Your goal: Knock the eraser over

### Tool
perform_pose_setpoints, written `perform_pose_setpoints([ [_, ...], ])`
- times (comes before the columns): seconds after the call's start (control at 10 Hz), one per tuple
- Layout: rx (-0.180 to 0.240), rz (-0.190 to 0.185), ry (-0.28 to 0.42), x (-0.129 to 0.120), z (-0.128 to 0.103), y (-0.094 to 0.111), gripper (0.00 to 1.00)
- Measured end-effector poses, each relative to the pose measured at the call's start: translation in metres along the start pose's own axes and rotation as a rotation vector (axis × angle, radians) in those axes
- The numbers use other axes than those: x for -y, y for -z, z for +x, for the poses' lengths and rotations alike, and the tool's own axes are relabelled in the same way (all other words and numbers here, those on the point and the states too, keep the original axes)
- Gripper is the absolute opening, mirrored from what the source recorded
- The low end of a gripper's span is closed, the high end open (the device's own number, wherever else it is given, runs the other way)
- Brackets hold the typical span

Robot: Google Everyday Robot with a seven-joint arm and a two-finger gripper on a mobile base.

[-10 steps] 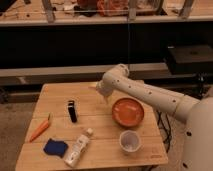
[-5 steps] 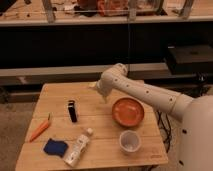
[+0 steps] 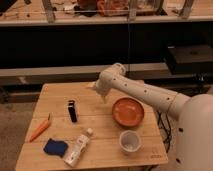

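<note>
The eraser (image 3: 72, 111) is a small black block with a pale top end, standing upright on the left half of the wooden table (image 3: 100, 125). My gripper (image 3: 98, 90) hangs at the end of the white arm over the table's back middle. It is to the right of the eraser and farther back, well apart from it and holding nothing that I can see.
An orange bowl (image 3: 128, 111) sits right of centre with a white cup (image 3: 129, 141) in front of it. A clear bottle (image 3: 79, 148) lies near the front edge beside a blue soft lump (image 3: 55, 147). An orange carrot (image 3: 40, 129) lies at the left edge. Dark shelving stands behind the table.
The end of the arm has edged slightly to the left. The eraser and the other objects have not moved.
</note>
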Motion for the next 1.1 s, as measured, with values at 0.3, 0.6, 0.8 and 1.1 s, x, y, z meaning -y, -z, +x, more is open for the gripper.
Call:
perform_pose_setpoints([
  [0.3, 0.007, -0.001, 0.024, 0.006, -0.003, -0.005, 0.58],
  [0.6, 0.013, 0.001, 0.038, 0.008, -0.004, -0.008, 0.33],
  [0.8, 0.019, 0.003, 0.049, 0.011, -0.006, -0.011, 0.15],
  [1.1, 0.03, 0.006, 0.063, 0.013, -0.006, -0.014, 0.02],
])
